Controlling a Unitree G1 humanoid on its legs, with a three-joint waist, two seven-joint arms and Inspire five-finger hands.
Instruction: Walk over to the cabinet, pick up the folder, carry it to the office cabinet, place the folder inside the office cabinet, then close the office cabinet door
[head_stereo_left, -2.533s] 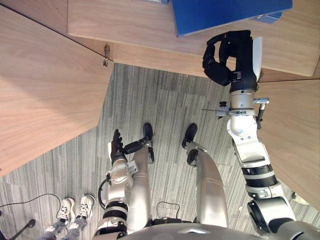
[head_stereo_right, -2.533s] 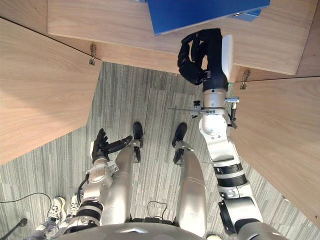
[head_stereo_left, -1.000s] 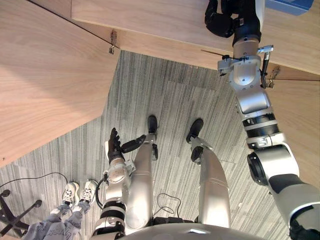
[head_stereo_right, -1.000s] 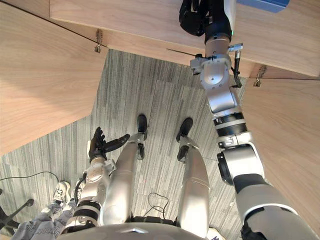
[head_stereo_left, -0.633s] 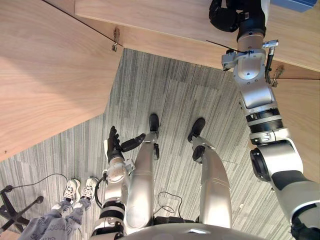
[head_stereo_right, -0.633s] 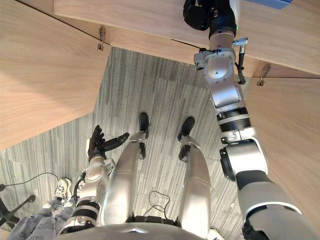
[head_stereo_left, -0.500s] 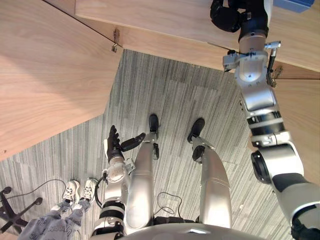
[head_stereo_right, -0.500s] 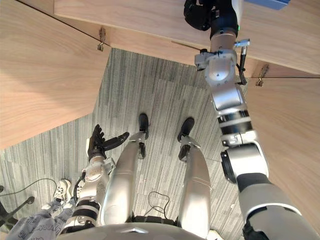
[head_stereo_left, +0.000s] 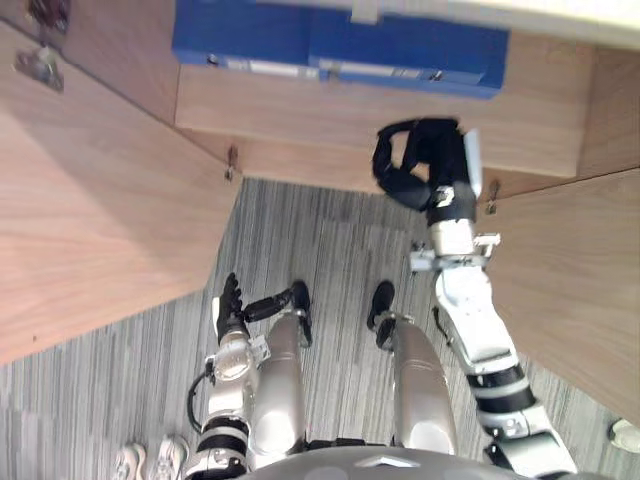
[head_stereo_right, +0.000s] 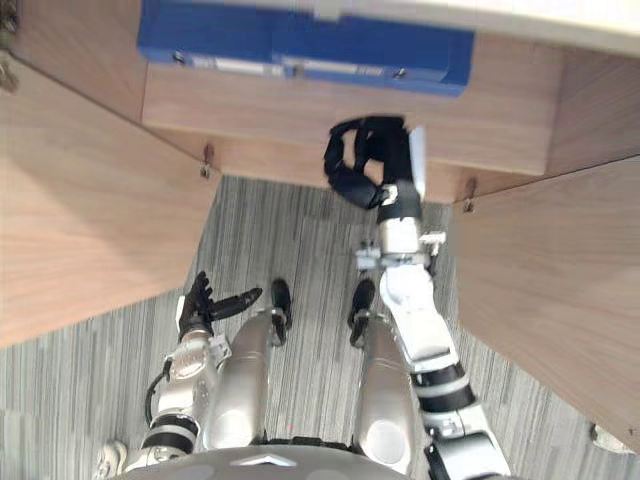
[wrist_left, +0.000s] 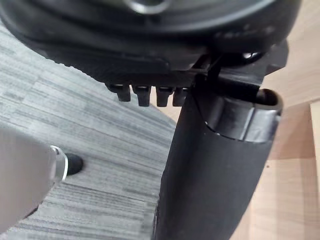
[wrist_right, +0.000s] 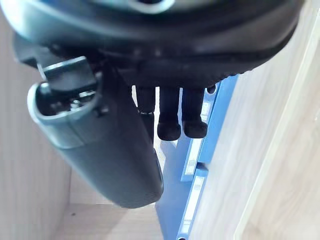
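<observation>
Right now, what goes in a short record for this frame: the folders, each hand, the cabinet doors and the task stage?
folders: two blue folders side by side on the cabinet shelf
right hand: raised in front of the shelf edge, below the folders and apart from them, fingers curled, holding nothing
left hand: low at the robot's side, fingers straight, empty
doors: left door and right door both open
task stage: folder inside, door not yet closed
</observation>
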